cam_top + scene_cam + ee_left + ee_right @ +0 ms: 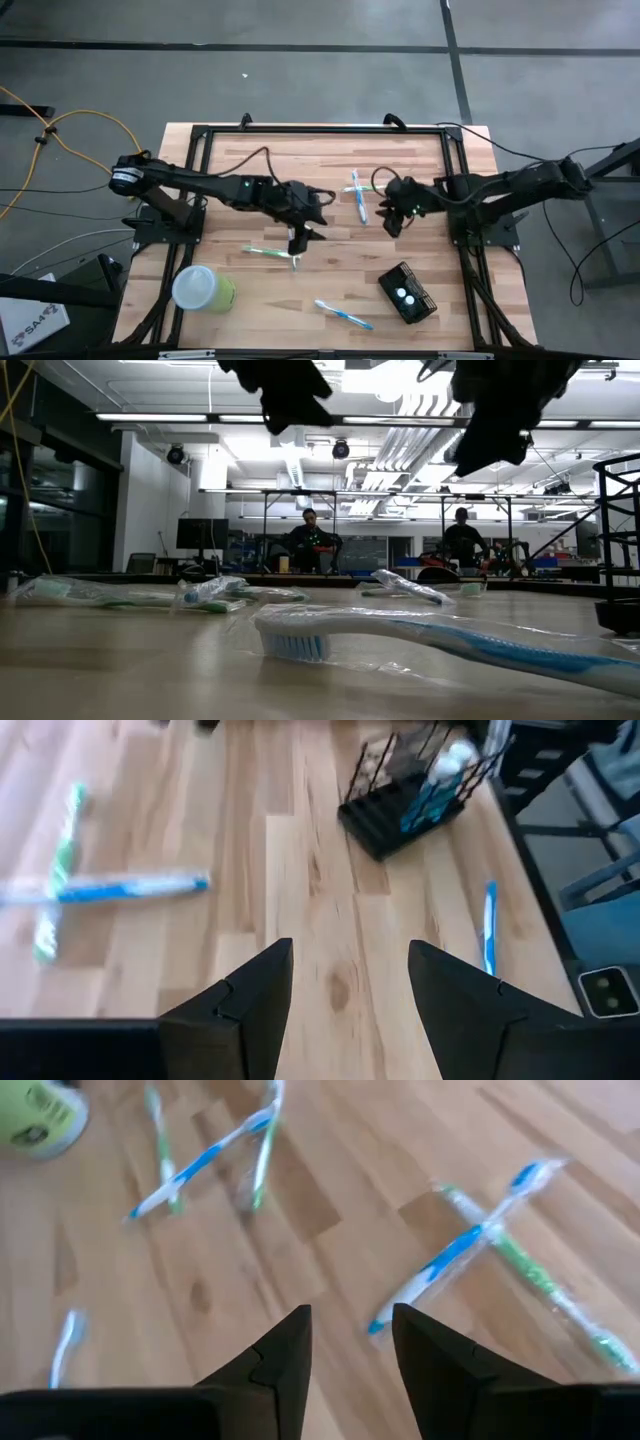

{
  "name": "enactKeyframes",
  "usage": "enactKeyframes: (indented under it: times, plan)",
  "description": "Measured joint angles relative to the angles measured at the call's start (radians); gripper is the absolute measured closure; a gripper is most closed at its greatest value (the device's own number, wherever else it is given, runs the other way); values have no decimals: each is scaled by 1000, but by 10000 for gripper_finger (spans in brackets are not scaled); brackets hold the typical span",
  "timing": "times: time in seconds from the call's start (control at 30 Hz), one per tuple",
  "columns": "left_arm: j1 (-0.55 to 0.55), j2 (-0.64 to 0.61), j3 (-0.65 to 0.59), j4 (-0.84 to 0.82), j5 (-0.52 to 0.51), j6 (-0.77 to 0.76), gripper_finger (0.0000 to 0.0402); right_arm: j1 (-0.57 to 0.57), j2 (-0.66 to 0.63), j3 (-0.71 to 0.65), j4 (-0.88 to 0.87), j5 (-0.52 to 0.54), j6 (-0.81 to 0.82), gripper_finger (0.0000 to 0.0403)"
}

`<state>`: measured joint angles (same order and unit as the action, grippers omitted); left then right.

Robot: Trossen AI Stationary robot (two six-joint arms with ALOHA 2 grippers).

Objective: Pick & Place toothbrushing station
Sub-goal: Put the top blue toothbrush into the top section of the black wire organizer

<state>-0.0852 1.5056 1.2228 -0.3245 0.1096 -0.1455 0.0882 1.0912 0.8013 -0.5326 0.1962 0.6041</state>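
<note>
Holder box (407, 294) at table's (420, 170) front right, cup (203, 289) front left, wrapped toothbrush (343, 315) between them

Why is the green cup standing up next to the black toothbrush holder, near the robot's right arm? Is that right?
Not quite. The green cup stands upright near the left arm's corner of the table, far from the black toothbrush holder, which sits near the right arm. The high view shows this.
</note>
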Motion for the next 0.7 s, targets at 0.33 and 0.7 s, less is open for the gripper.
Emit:
enactKeyframes:
  times: [0.33,0.7]
  plan:
    - [73,-143,-44,-78,88,168,206,-185,92,0,151,-180,-33,270]
    - [219,-265,-220,-73,268,226,206,-329,193,0,275,-250,-94,270]
